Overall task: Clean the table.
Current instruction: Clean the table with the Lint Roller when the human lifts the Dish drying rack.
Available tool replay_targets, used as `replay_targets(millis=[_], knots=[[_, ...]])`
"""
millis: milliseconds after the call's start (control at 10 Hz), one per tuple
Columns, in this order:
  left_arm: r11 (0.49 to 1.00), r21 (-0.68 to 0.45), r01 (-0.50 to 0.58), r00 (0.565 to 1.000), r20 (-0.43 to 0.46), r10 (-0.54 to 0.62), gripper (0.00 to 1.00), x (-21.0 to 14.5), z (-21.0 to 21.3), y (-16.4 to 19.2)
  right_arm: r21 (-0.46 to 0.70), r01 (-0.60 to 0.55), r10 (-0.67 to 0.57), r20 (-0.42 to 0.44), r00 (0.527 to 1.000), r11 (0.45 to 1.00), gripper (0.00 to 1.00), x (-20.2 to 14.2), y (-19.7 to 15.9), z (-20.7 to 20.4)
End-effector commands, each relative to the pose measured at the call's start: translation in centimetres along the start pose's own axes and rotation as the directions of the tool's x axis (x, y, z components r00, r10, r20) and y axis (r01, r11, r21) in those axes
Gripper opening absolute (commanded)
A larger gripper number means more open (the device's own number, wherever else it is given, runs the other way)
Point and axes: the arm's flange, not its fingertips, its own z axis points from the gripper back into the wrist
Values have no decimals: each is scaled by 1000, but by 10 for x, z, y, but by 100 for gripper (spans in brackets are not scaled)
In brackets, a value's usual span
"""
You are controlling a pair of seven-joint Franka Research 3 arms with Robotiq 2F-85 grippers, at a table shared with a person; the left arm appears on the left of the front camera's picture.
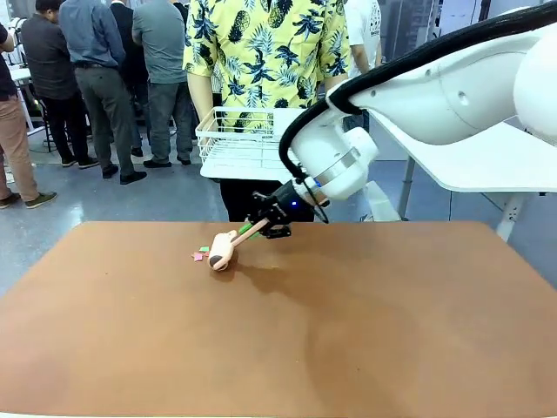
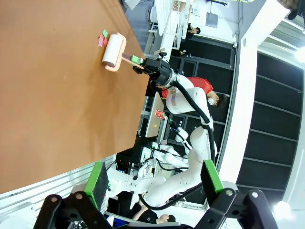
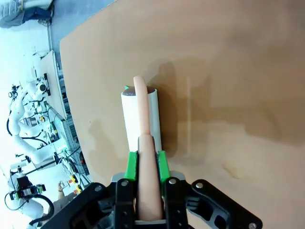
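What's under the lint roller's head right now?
The lint roller rests on the reddish-brown table. Small pink and green scraps lie just beside it; anything directly beneath is covered.

No legible txt, labels, brands, nos. or signs in any view

A robotics lab or show floor: white robot arm [image 1: 435,96] over the table [image 1: 348,331], people [image 1: 96,78] standing behind.

Front camera looks across the table [image 1: 348,348]; both wrist cameras also see it.
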Motion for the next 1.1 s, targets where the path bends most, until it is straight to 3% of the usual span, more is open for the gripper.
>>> replay_targets(millis=[0, 400, 1000], knots=[[1000, -11, 4, 1000, 5, -4, 100, -2, 3, 0, -74, 58, -57, 15, 998, 996, 21, -11, -12, -63], [1000, -11, 4, 1000, 5, -4, 100, -2, 3, 0, -53, -49, 47, -30, 998, 997, 21, -24, 34, -115], [1000, -11, 4, 1000, 5, -4, 100, -2, 3, 0, 14, -54, 54, 27, 998, 998, 21, -19, 41, -87]])
